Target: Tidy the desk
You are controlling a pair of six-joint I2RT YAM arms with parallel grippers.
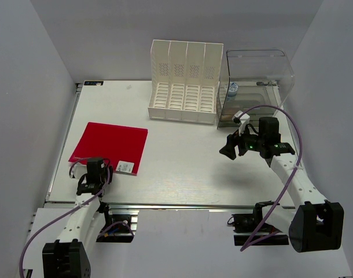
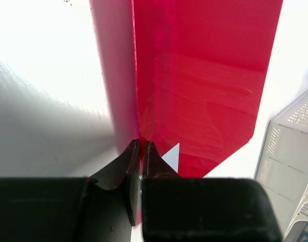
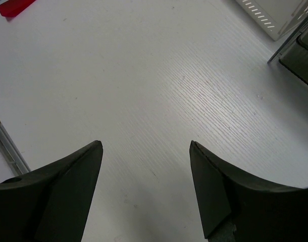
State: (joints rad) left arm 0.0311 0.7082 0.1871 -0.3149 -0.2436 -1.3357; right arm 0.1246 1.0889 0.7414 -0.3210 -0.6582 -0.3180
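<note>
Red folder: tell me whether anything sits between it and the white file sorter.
Nothing visible does. The red folder, its near edge pinched by the left gripper, has only bare desk between it and the white file sorter. The open right gripper hangs off to the right, outside that path.

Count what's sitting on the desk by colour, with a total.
Red: 1, folder
White: 1, file rack
Clear: 1, bin
Total on the desk: 3, leaving out a small item inside the bin
</note>
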